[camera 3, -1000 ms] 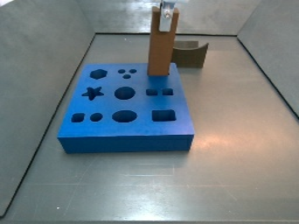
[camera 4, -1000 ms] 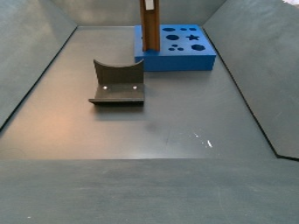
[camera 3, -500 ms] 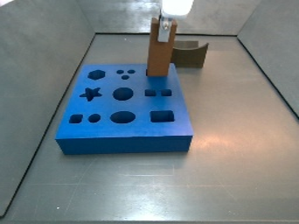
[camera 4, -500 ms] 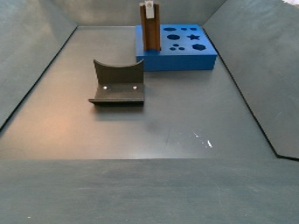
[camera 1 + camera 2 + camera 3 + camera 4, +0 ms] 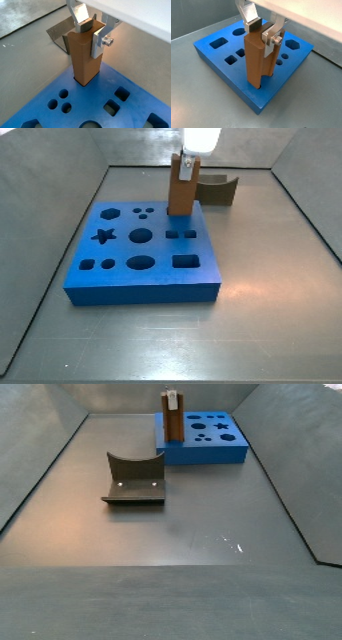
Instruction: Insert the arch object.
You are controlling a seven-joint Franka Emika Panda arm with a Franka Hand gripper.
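arch object: tall orange-brown prism, upright, lower end seated in a hole of the blue board near one board edge; same upright stance in both side views.

gripper: directly above the arch object, silver finger plates flanking its top end on two opposite faces. jaws narrow, roughly the width of the block; in both wrist views the plates lie against or just beside the block, contact not certain, so grip on the piece cannot be told.

blue board: flat on the grey floor, pierced by shaped holes, among them a star, round openings and squarish openings; arch object at the far side of the board in a side view, at the left end of the board in a side view.

dark olive-grey block: squat, with a curved scoop, resting on the floor well apart from the board in a side view; just behind the arch object in a side view; partly visible behind the arch object in a wrist view.
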